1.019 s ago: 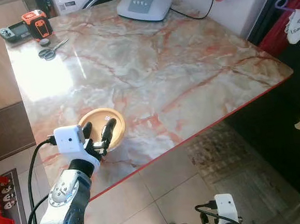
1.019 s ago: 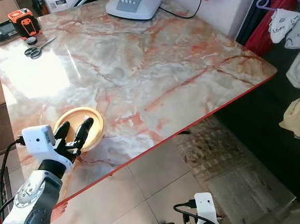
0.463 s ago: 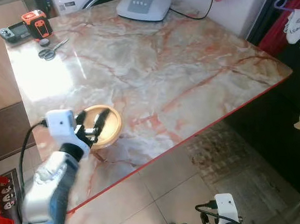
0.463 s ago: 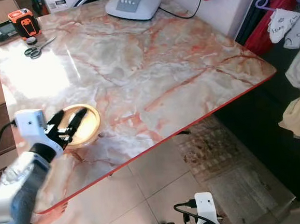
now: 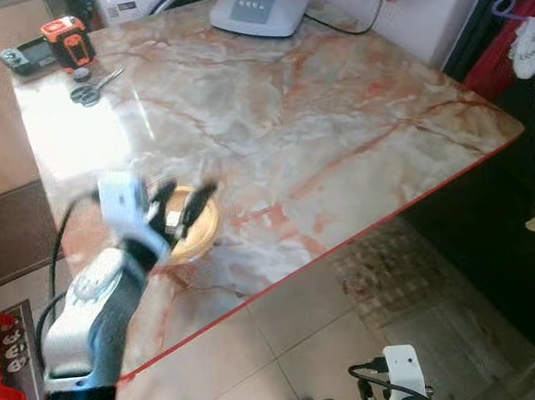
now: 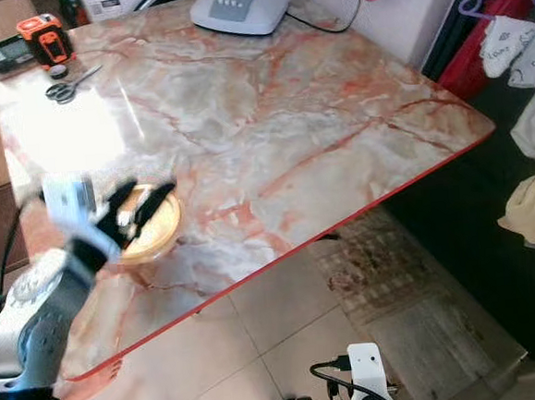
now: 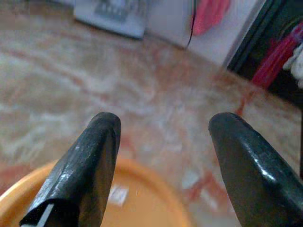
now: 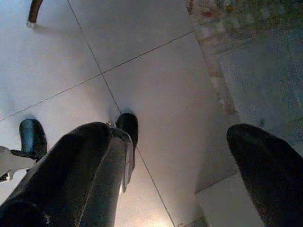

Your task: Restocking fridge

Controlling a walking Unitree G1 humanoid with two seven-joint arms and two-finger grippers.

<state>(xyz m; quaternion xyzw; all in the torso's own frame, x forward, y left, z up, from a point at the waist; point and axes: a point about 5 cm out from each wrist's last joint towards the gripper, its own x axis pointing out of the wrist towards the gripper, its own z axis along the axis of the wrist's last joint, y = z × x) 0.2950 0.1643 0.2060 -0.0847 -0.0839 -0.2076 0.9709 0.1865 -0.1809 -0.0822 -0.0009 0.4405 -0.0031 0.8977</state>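
One round tub with an orange lid (image 5: 194,226) rests on the marble table (image 5: 336,130), near the table's front-left edge; it is likely a fridge item. The left gripper (image 5: 183,205) is positioned directly over the tub, its two black fingers (image 7: 90,161) spread apart with the tub's rim visible between and below them in the left wrist view; the arm is motion-blurred, so contact with the bowl cannot be determined. The right gripper (image 8: 189,165) hangs idle beside the table, pointed at the tiled floor (image 8: 156,80); its two fingers are spread wide, with nothing between them.

Other items on the table, counted: one white appliance (image 5: 259,6) at the far edge, with one black cable (image 5: 347,27) running from it; one pair of scissors (image 5: 90,87); one orange-and-black tape measure (image 5: 66,42); one dark handheld device (image 5: 23,58) just beside the tape measure; all four lie well apart from the tub. To the right of the table, clothing hangs on a rack (image 5: 528,40); one patterned mat (image 5: 393,264) lies on the floor below the table's near edge.
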